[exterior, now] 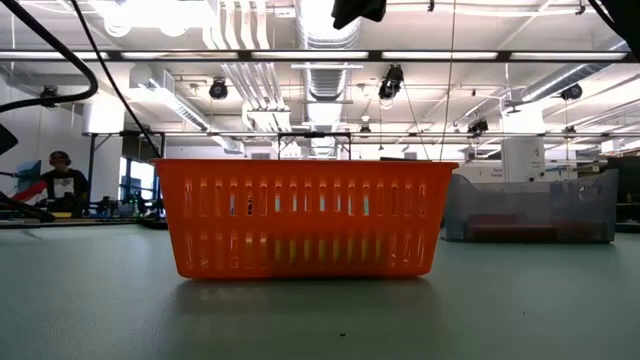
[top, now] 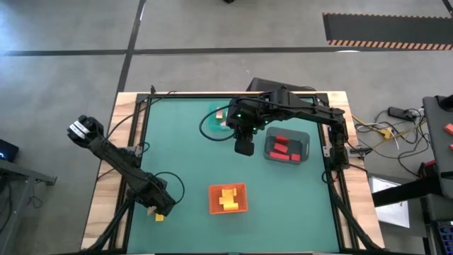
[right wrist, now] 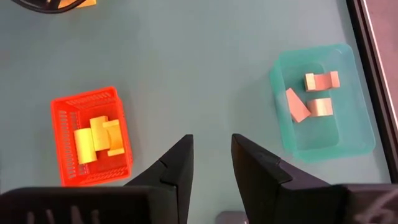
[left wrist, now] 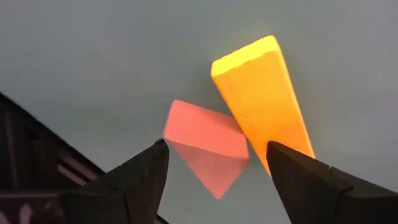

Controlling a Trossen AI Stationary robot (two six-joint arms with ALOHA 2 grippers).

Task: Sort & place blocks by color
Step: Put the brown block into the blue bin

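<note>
My left gripper (left wrist: 217, 168) is open low over the table's near left corner (top: 160, 207). A tan wedge (left wrist: 208, 146) and a yellow bar (left wrist: 264, 99) lie on the mat between its fingers; in the high view both show. My right gripper (top: 244, 146) hangs open and empty above the mat between the teal tray (top: 212, 126) and the grey tray (top: 304, 152); it also shows in its wrist view (right wrist: 211, 155). Yellow blocks (right wrist: 96, 140) lie in the orange tray (top: 212, 202), tan blocks (right wrist: 317, 96) in the teal tray, red blocks (top: 285, 147) in the grey tray.
The orange tray (exterior: 305, 215) stands near the table's front middle, the grey tray (exterior: 530, 210) to the right behind it. A black frame (top: 141, 113) edges the green mat. A cable loop (top: 170, 183) lies by the left arm. A person (exterior: 62, 180) sits far off in the room.
</note>
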